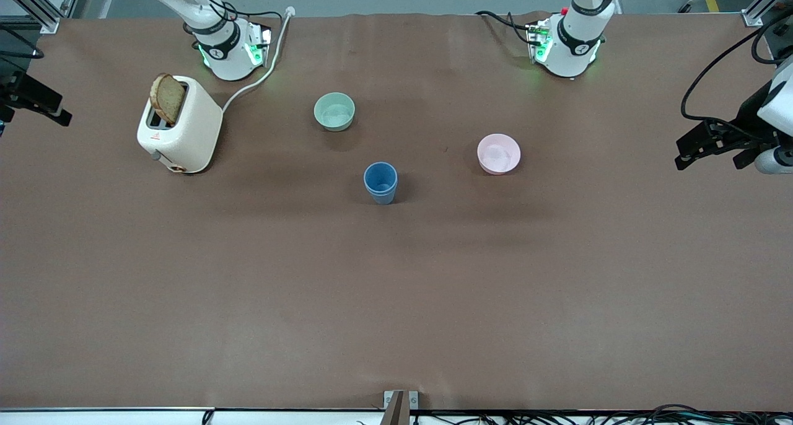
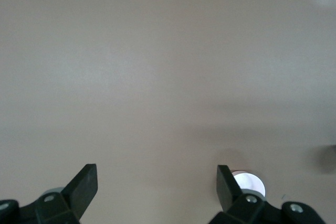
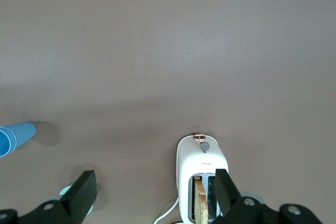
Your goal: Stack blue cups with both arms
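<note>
The cups (image 1: 380, 182) are standing on the table as one nested stack, nearer the front camera than the green bowl (image 1: 334, 111). Stacking looks finished. Left gripper (image 2: 157, 184) and right gripper (image 3: 156, 187) are waiting high, fingers apart; nothing further seems needed.

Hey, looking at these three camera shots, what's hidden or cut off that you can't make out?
- Blue cup: front view shows only one shape; whether a second is nested inside cannot be told.
- Right wrist view: the cup is cut by the edge.
- Green bowl: mostly hidden by the right hand.
- Pink bowl: partly hidden by the left hand.
</note>
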You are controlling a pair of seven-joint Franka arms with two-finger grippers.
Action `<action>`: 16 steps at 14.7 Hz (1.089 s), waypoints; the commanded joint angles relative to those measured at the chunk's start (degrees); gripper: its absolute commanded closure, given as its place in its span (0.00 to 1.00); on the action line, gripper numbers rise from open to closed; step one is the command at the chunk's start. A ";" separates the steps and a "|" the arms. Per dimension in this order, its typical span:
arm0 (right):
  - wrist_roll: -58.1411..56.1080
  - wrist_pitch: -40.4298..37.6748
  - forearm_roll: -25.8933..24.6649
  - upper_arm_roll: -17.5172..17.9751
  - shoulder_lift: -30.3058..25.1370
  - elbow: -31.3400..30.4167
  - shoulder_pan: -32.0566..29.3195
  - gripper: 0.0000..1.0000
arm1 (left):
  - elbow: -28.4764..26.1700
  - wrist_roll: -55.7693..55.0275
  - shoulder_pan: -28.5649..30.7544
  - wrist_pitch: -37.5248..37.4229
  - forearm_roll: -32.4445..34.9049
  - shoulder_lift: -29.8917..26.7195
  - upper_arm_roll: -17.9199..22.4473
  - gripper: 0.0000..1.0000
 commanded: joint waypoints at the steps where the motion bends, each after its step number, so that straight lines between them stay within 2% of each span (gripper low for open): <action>1: -0.42 -0.59 1.30 0.44 0.46 0.90 -1.83 0.00 | 1.21 0.23 0.37 -1.30 -0.21 -0.11 -0.53 0.00; 4: -0.59 -0.58 1.39 -1.76 0.55 0.99 -0.95 0.00 | 1.21 -0.13 0.19 -1.30 -0.39 -0.11 -0.53 0.00; 16: -5.43 -0.76 1.56 -3.35 0.64 0.90 -0.16 0.00 | 1.39 -0.39 -0.25 -1.30 -0.39 -0.20 -0.53 0.00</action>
